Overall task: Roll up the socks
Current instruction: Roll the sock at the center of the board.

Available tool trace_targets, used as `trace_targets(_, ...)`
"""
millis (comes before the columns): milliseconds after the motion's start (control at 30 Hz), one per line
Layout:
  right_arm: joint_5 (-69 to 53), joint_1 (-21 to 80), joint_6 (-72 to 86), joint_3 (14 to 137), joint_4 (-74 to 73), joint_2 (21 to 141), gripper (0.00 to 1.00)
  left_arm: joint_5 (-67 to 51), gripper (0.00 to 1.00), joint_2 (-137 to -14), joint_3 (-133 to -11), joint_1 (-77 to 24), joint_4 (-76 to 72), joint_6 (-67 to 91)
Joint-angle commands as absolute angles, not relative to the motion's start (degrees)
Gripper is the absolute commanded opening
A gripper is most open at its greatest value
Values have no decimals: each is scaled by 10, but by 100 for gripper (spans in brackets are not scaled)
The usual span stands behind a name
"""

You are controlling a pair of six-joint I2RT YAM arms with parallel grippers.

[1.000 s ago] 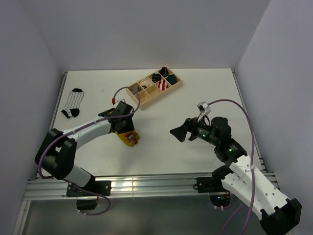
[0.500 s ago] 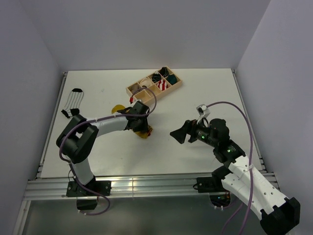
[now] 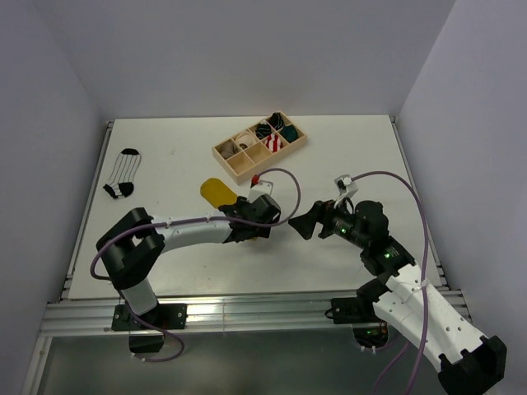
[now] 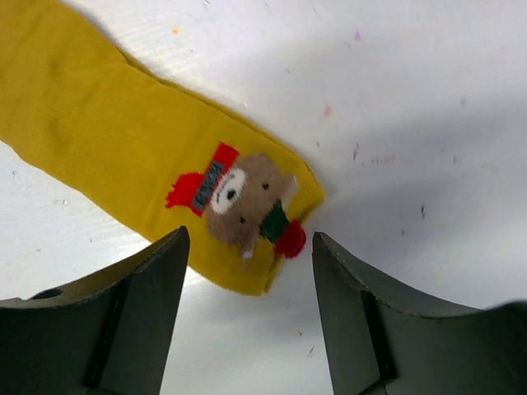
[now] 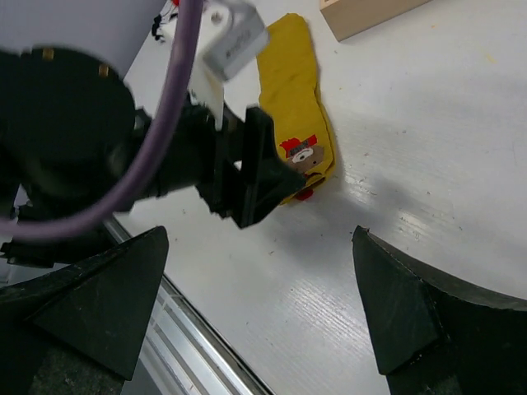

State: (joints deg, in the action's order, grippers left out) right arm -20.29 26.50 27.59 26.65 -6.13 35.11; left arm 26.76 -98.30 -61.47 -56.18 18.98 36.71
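The mustard-yellow sock (image 3: 216,191) lies flat and stretched out on the white table. Its end with the red-and-white bear patch (image 4: 243,204) sits just ahead of my left gripper (image 4: 249,247), which is open and hovers over it, holding nothing. The sock also shows in the right wrist view (image 5: 295,90), with the left gripper (image 5: 255,177) over its patch end. The white black-striped sock (image 3: 123,173) lies flat at the far left. My right gripper (image 3: 303,224) is open and empty, just right of the left gripper.
A wooden compartment tray (image 3: 244,169) stands at the back centre; it holds a red-and-white striped roll (image 3: 272,141), a teal roll (image 3: 290,132) and other small bundles. The table's front edge and metal rail (image 3: 247,309) run below the arms.
My left gripper has moved right across the table, pulling the yellow sock along with it, and has let go of it. The right arm has barely moved.
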Motion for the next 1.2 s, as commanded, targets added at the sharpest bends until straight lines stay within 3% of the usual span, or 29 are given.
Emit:
trace_targets(0,-183,269,269,266,-47,347,100,345,67,-980,-602,-597,174,306)
trace_targets(300,-142,268,257,275,-81,331,100,293,63,-967,-563,-617,122,237)
trace_targets(933,-91,269,264,258,-84,308,100,306,53,-1025,-541,-635,96,185)
trace_targets(1100,-85,269,266,254,-81,304,100,311,42,-1046,-541,-635,98,187)
trace_targets(1167,-80,269,265,252,-82,301,100,315,27,-1052,-543,-635,102,187)
